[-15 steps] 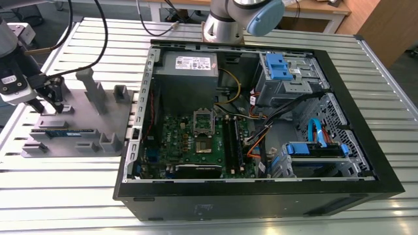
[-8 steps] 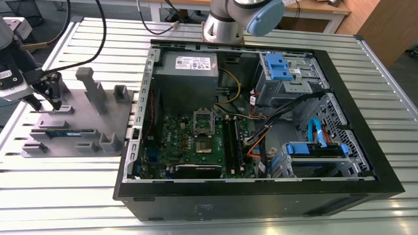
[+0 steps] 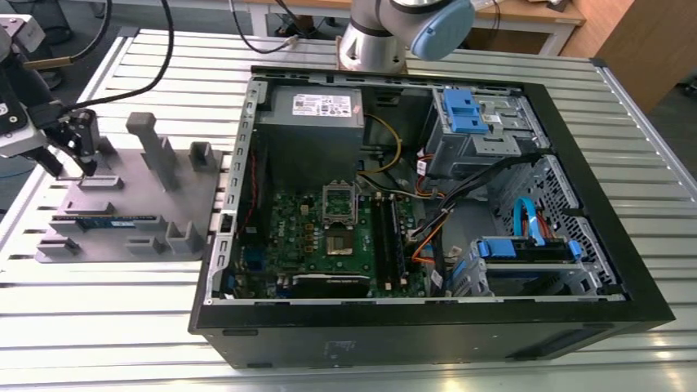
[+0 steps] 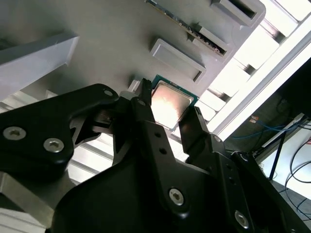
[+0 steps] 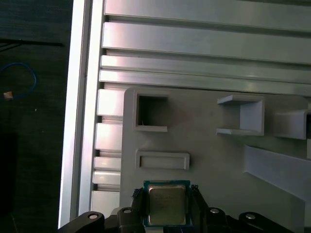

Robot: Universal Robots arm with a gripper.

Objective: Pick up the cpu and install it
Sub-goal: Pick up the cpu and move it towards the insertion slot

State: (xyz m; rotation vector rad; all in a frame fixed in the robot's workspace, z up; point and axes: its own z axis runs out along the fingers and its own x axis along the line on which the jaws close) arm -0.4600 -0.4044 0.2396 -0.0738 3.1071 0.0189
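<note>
In the exterior view the pincer (image 3: 74,159) hangs low over the grey tray (image 3: 130,192), which lies on the slatted table (image 3: 109,327) near the table's edge at the exterior view's left. A memory stick (image 3: 109,221) lies in the tray, apart from the pincer. The open computer case (image 3: 436,327) stands beside the tray toward the middle of the table. The socket (image 3: 339,204) on its motherboard (image 3: 316,237) looks unfilled, so I judge that nothing has been installed yet.

In the second wrist view the cpu (image 4: 167,104) is held above the tray (image 4: 112,34), its shiny metal top facing up, close to the side of the tray nearest the table's edge. The pincer (image 4: 169,98) is set around it.

In the first wrist view the cpu (image 5: 166,206) sits square within the pincer (image 5: 166,190), just beside a shallow raised block of the tray (image 5: 204,160). The table (image 5: 194,43) slats run past the tray's rim. The pincer is clamped on the cpu.

As for progress, the work appears to be past the pick-up itself. The cpu seems to be held above the tray, well apart from the case, so the carry and the seating in the socket are left.
</note>
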